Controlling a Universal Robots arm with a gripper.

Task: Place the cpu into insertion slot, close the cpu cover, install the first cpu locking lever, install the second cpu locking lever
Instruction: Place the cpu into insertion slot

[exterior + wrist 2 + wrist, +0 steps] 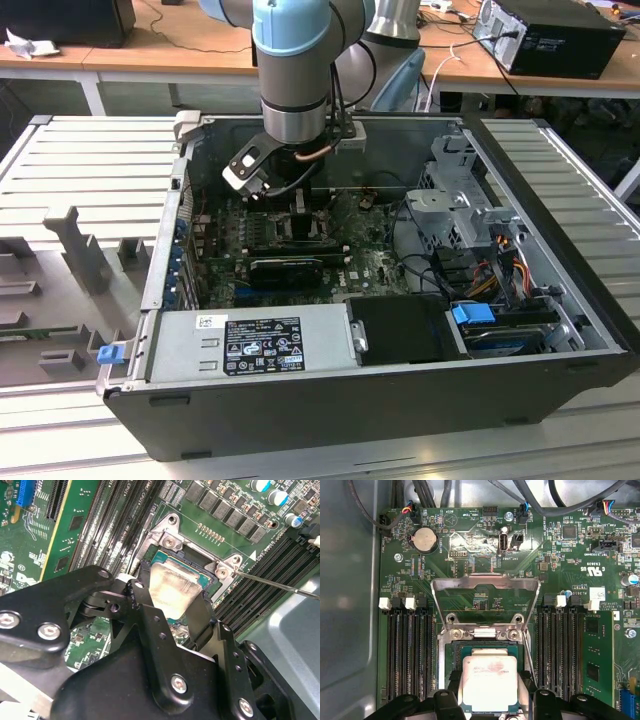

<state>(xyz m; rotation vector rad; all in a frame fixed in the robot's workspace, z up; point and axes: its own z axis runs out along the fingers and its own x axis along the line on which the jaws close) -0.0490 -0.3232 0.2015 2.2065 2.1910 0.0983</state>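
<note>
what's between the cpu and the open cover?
First wrist view: a silvery hinge bracket with two screws sits between the cpu and the raised cover.

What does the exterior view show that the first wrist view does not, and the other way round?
The exterior view adds the open computer case, its power supply, the arm reaching down into it, and the slatted grey surface beneath. The first wrist view adds the cpu gripped by the end effector at the insertion slot, the cpu cover raised open, and a coin battery. Both share the green board.
</note>
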